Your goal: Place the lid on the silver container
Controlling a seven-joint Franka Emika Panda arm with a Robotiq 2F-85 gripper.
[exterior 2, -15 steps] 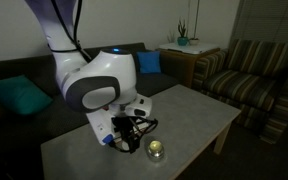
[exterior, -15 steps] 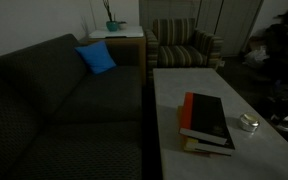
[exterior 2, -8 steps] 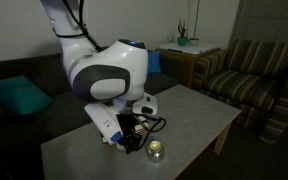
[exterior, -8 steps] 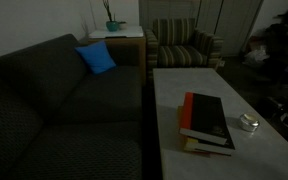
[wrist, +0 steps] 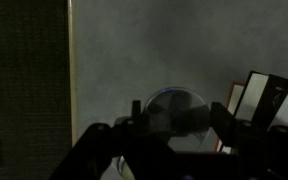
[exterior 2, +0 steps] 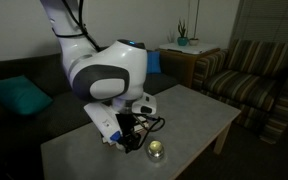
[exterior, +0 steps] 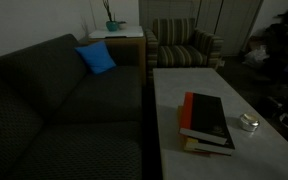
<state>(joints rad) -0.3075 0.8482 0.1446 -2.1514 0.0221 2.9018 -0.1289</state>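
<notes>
1. The gripper (wrist: 176,126) comes in from the bottom of the wrist view as a dark shape. Its two fingers (wrist: 134,115) stand on either side of a pale round disc. In an exterior view the gripper (exterior 2: 134,138) points down well above the desk (exterior 2: 196,108), under the arm's large white wrist.
2. The picture is too dim to tell whether the fingers press on the disc or only stand around it.
3. The disc looks like the lid (wrist: 174,104), seen flat-on between the fingers, with the grey desk (wrist: 134,50) behind it.
4. The silver container (exterior 2: 156,150) stands upright on the desk below the gripper, toward the near edge. Its top shows a yellowish glint. In an exterior view the silver container (exterior: 249,123) sits near the desk's edge, close beside the books (exterior: 206,122).
5. The books are a small stack, with a dark cover on top and a red spine. The wrist view catches them at its right edge (wrist: 269,100).
6. Farther out are a dark sofa (exterior: 74,100) with a blue cushion (exterior: 97,57), and a striped armchair (exterior 2: 254,85).
</notes>
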